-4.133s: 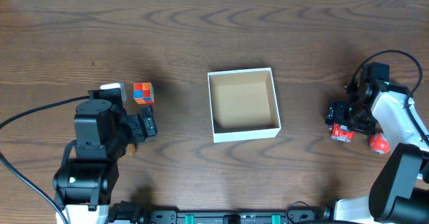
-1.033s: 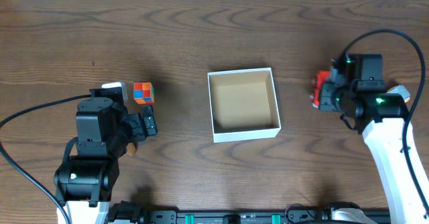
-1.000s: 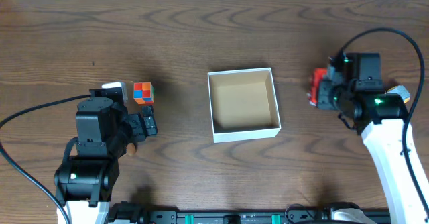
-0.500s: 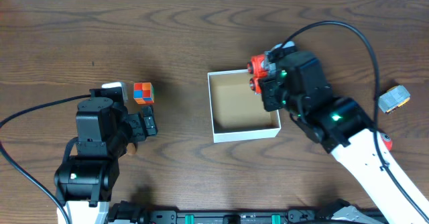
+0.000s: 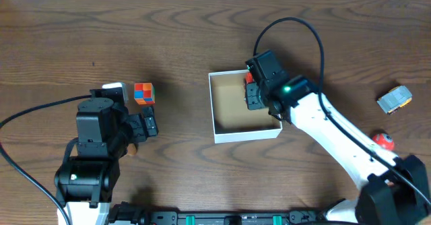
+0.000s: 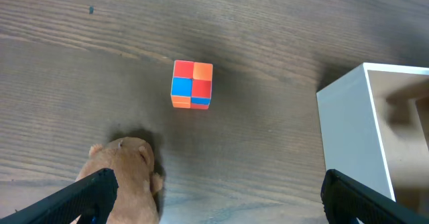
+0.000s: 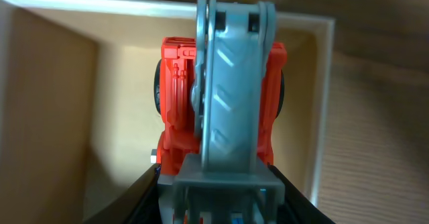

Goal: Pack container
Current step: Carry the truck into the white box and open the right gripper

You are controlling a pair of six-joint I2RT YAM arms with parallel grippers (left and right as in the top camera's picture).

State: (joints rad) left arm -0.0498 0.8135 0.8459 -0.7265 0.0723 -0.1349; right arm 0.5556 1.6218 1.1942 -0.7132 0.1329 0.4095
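Your right jaws swung from frame right into container point(image 5: 236, 135) upper-right corner, pinching red toy point(image 7: 175, 113); left jaws spread wide.

No writing, label, brand or number can be read anywhere; the container point(image 5: 246, 134) is unmarked.

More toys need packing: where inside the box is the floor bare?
In the container, the left half, from the left wall to the middle, is bare cardboard. The far right corner is crowded: the right gripper holds the red toy vehicle there.
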